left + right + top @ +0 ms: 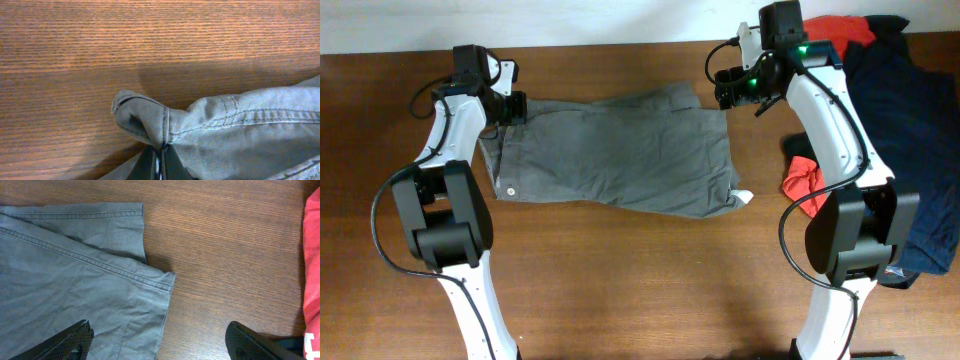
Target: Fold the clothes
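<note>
The grey-khaki shorts (620,150) lie spread across the middle of the table, waistband to the left, leg hems to the right. My left gripper (513,107) is shut on the far waistband corner (150,122), which bunches up between the fingers (159,162). My right gripper (728,85) is open and empty, high above the far right leg hem (165,297). One finger hangs over the cloth and the other over bare wood (160,340).
A red printed T-shirt (803,178) and a dark navy garment (920,130) lie heaped at the right edge; the red cloth shows at the right of the right wrist view (312,265). A white tag (745,197) pokes out by the near right hem.
</note>
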Controlling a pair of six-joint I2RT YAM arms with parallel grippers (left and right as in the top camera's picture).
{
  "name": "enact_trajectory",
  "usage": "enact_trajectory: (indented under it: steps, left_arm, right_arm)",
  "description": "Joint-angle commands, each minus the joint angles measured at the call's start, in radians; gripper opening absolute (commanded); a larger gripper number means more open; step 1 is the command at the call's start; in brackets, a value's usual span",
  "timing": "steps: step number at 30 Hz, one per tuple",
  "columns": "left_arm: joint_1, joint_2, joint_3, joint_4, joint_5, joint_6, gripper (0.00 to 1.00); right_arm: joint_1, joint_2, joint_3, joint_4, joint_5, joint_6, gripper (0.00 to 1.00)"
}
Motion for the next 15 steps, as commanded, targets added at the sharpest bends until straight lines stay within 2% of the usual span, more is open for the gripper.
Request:
enact_trajectory:
  steps: [1, 9, 15]
  left_arm:
    - [0.003, 0.004, 0.045, -0.038, -0.002, -0.009, 0.01]
    - [0.035, -0.04, 0.267, -0.313, -0.079, -0.087, 0.01]
    - [0.04, -0.084, 0.308, -0.483, -0.104, -0.087, 0.01]
  right_arm:
    - [0.003, 0.015, 0.015, 0.001, -0.003, 0.004, 0.89]
    - [0.007, 0.018, 0.015, 0.002, -0.022, 0.004, 0.88]
    - [0.04, 0.056, 0.014, 0.053, -0.037, 0.003, 0.87]
